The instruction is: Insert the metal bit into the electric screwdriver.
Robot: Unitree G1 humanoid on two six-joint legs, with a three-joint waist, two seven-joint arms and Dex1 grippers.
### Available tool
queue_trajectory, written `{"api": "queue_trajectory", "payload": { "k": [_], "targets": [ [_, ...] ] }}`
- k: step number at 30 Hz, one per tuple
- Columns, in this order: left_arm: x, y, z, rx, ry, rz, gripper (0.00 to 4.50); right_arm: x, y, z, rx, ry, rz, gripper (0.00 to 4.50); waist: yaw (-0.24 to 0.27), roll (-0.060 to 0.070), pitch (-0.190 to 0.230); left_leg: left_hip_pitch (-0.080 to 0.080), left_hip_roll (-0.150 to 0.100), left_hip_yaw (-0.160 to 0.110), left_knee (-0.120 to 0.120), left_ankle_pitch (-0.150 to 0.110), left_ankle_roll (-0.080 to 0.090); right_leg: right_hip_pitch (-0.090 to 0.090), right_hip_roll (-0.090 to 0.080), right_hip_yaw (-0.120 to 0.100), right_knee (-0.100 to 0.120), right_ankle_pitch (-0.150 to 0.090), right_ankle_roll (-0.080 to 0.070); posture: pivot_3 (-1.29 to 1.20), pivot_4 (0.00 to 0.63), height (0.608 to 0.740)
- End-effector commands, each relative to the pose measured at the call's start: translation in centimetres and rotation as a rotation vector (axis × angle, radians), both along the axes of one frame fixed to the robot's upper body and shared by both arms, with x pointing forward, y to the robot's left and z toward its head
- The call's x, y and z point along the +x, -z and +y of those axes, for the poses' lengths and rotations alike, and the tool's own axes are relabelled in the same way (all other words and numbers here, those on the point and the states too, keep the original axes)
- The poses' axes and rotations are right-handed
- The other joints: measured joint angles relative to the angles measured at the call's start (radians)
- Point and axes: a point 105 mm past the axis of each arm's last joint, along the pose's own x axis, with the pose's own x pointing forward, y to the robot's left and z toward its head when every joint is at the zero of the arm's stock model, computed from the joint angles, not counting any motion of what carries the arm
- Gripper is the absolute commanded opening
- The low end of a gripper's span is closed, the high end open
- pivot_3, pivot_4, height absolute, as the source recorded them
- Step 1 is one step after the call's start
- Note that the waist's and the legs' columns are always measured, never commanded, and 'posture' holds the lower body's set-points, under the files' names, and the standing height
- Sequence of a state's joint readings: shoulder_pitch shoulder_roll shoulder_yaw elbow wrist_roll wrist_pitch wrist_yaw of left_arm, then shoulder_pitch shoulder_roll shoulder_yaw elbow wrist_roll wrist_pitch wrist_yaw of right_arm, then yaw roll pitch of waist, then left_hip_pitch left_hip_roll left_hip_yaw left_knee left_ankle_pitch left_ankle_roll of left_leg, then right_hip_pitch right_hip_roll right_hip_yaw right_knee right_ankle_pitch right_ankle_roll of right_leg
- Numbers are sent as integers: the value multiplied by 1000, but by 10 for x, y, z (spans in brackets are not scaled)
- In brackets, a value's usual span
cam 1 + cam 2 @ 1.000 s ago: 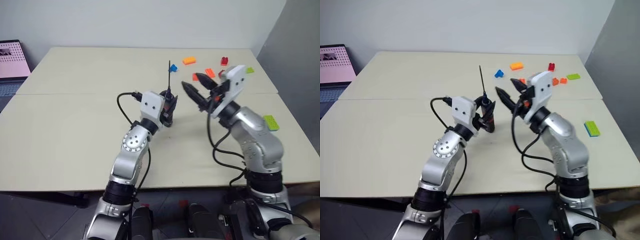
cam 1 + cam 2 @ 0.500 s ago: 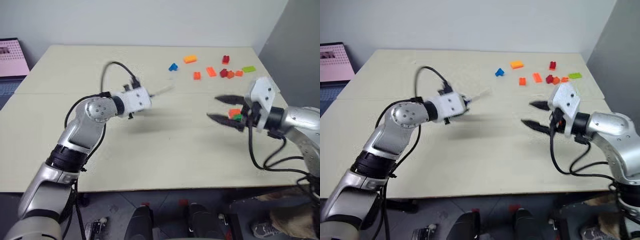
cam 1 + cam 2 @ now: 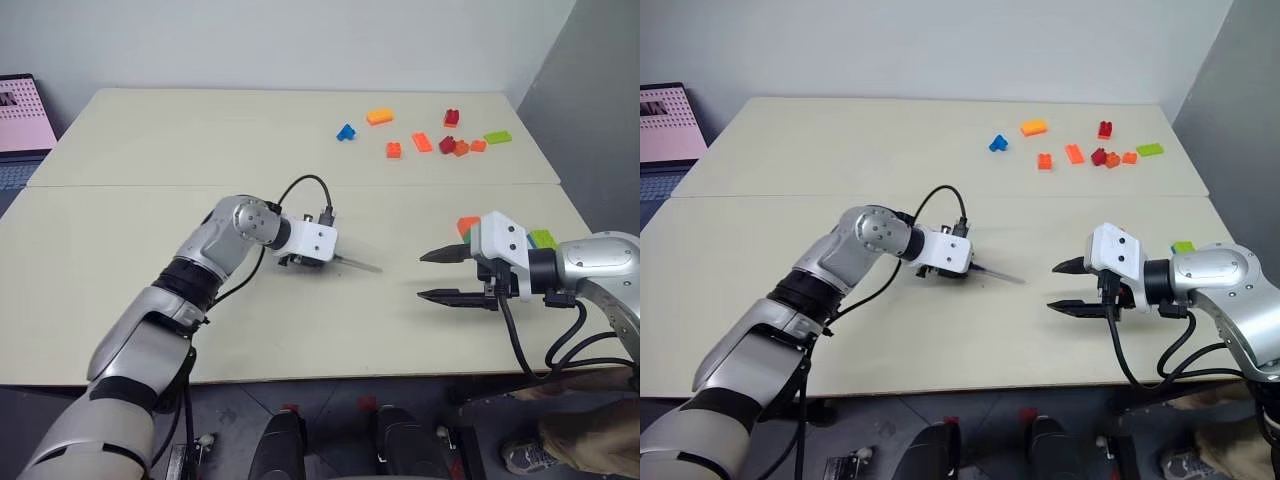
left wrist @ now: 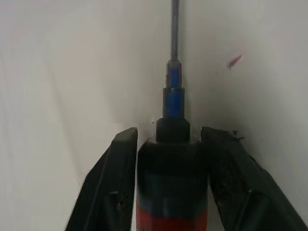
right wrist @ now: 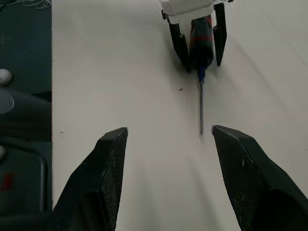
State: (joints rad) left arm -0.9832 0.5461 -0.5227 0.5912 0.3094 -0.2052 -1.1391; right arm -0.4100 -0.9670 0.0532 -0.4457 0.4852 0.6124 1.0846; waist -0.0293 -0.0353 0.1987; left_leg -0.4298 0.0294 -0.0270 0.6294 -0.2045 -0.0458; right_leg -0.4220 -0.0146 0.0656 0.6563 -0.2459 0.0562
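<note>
- As seen from the head, the table (image 3: 120, 260) is occupied near its centre by the left gripper (image 3: 318, 262), lowered close to the surface.
- The electric screwdriver (image 4: 172, 183) is lodged between the left gripper's two black fingers (image 4: 111, 192); narrow gaps are seen on both sides of the barrel, so whether it is clamped or released cannot be told.
- The metal bit (image 5: 201, 108) is seated in the screwdriver's tip and is pointed toward about 4 o'clock, low over the tabletop.
- The right gripper (image 3: 432, 276) is placed at 3 o'clock of the bit, well apart from it, fingers spread wide, nothing held.
- Coloured bricks (image 3: 424, 143) are scattered at about 1 o'clock, far side of the table.
- A laptop (image 3: 18, 130) is noted at 10 o'clock, beside the table's edge.
</note>
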Motion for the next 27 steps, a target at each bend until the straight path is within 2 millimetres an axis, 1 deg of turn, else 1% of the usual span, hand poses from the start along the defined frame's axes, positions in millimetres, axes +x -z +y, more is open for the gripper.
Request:
{"api": "queue_trajectory", "payload": {
  "k": [1, 3, 5, 6, 7, 8, 9, 10, 12, 13, 16, 21, 24, 27],
  "targets": [
    [0, -10, 0, -18, 14, 6, 3358, -2, -11, 1, 11, -7, -47, 2924, -1, 0, 0, 0, 0, 0, 0, 0, 0, 0, 0, 0, 0, 0, 0, 0, 150, 740],
    [1, -20, 4, -52, -6, 12, 3807, -2, -12, 0, 13, -4, -48, 2924, -1, 0, 0, 1, 0, 0, 0, 0, 0, 0, 0, 0, 2, 0, 0, 0, 150, 740],
    [0, -36, 8, -117, -37, 30, 4247, -1, -13, -1, 15, 1, -51, 2924, -2, 0, 0, 1, 0, 0, 1, 0, 0, 0, 0, 0, 3, 0, 0, 0, 150, 740],
    [-1, -40, 9, -132, -42, 36, 4480, -2, -13, -1, 15, 2, -51, 2924, -2, 0, 0, 1, 0, 0, 1, 0, 0, 0, 0, 0, 3, 0, 0, 0, 150, 740],
    [-1, -52, 14, -186, -70, 40, 4480, -1, -14, -3, 13, 8, -52, 2924, -3, 0, 0, 1, 0, 0, 1, 0, 0, 0, 0, 0, 4, 0, 0, 0, 150, 740],
    [-1, -70, 24, -272, -131, 59, 4480, 1, -14, -5, 10, 20, -55, 2924, -3, 0, 0, 2, 0, 0, 1, 0, 0, 0, 1, 0, 4, 0, 0, 0, 150, 740],
    [-2, -83, 33, -339, -174, 73, 4480, 3, -14, -8, 6, 28, -58, 2924, -4, 0, 0, 1, 0, 0, 1, 0, 0, 0, 1, 0, 4, 0, 0, 0, 150, 740],
    [-7, -92, 47, -390, -224, 108, 4480, 4, -15, -11, 3, 40, -61, 2924, -5, -1, 1, 2, 0, 0, 1, 0, 0, 0, 1, 0, 5, 0, 0, 0, 150, 740],
    [-18, -101, 67, -437, -285, 133, 4480, 7, -16, -15, 2, 54, -66, 2924, -14, -1, 1, 1, 1, 0, 1, 0, 0, -1, 1, 0, 5, 0, 0, 0, 150, 740],
    [-25, -104, 78, -453, -309, 132, 4480, 7, -17, -17, 0, 59, -70, 2924, -20, -1, 0, 2, 1, 0, 1, 0, 0, -1, 1, 0, 6, 0, -1, 0, 150, 740],
    [-45, -108, 95, -498, -350, 126, 4480, 10, -19, -22, -4, 68, -75, 2924, -23, 0, 0, 5, 1, 0, 0, 0, 0, 1, 1, 1, 7, -1, -2, 0, 150, 740],
    [-81, -100, 131, -534, -487, 158, 4480, 18, -22, -34, -19, 83, -76, 2924, -25, -1, 1, 5, 2, 0, 1, 0, 0, 1, 0, 0, 7, -1, -2, 0, 150, 740],
    [-96, -94, 141, -579, -548, 197, 4480, 22, -23, -40, -25, 90, -71, 2924, -23, -1, 1, 6, 2, 0, 1, 0, 0, 1, 0, 0, 7, -1, -2, 0, 150, 740],
    [-100, -88, 144, -610, -579, 217, 4480, 26, -23, -42, -25, 89, -69, 2924, -20, -1, 1, 8, 2, 1, 1, 0, 0, 2, 0, 1, 8, -2, -3, 0, 150, 740]
  ]
}}
